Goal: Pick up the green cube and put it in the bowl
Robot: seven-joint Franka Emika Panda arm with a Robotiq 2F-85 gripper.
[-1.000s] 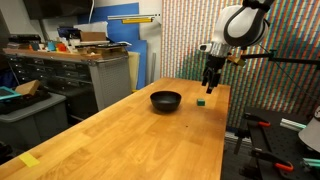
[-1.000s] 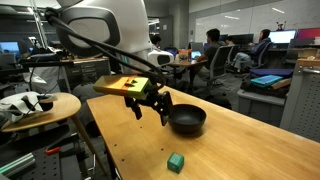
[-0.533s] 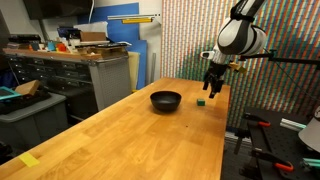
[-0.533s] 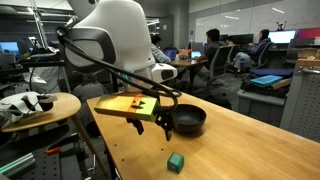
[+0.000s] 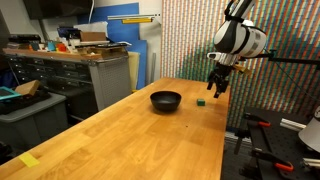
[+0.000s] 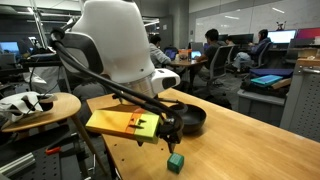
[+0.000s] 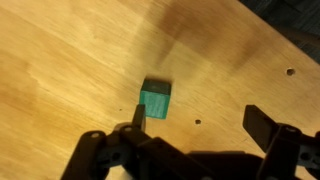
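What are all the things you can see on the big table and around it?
green cube: one, dark green, on the table beside the bowl
bowl: one, black, on the table near its far end
table: one, light wood, fills the foreground
yellow strip: one, yellow, near the table's corner
people: at least two, colours unclear, seated in the background
arm: one, white, over the table
gripper: one, black, open, just above the cube
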